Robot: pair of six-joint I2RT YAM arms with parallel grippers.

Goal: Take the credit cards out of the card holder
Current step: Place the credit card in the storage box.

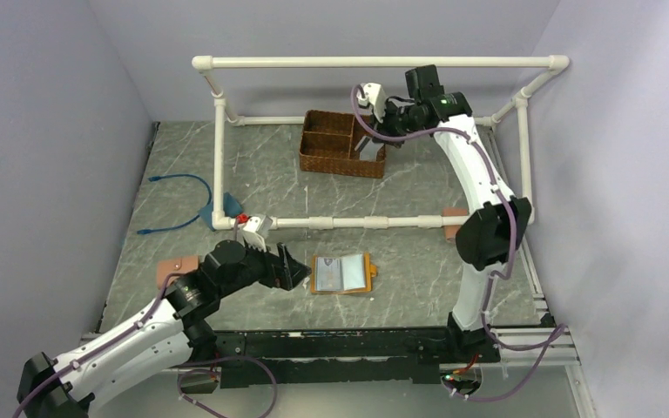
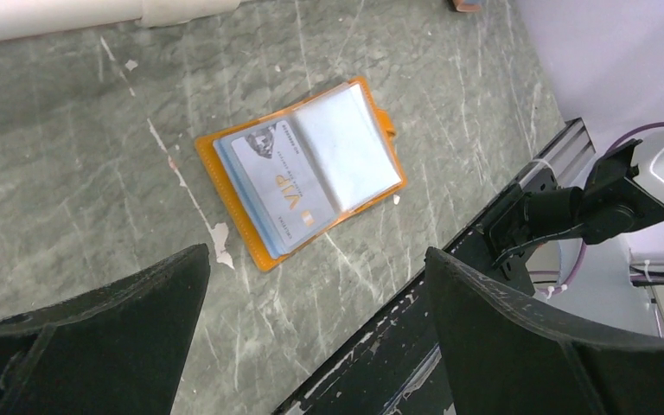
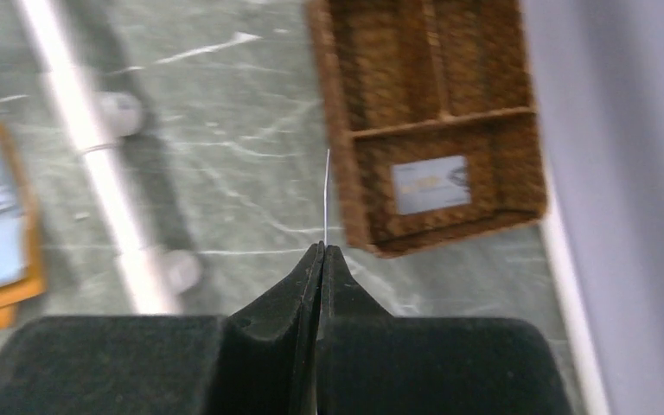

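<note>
The mustard-orange card holder [image 1: 341, 273] lies open on the table, pale slots up. It also shows in the left wrist view [image 2: 264, 251] and the right wrist view [image 3: 13, 294]. A grey-white "VIP" credit card [image 2: 281, 186] sits in its left slot. My left gripper [image 1: 292, 268] is open and empty just left of the holder, fingers apart [image 2: 316, 255]. My right gripper [image 1: 371, 131] is shut [image 3: 322, 249] on a thin card seen edge-on [image 3: 326, 194], above the near edge of the wicker basket [image 3: 337, 130]. Another card [image 3: 430, 184] lies flat in the basket.
The brown wicker basket [image 1: 318, 161] stands at the back centre. A white pipe frame [image 1: 348, 222] crosses between the basket and the holder. A blue cable [image 1: 179, 205] lies at left. A pinkish wallet [image 1: 177, 268] and another [image 1: 453, 225] lie near the frame. A black rail [image 2: 415, 346] edges the front.
</note>
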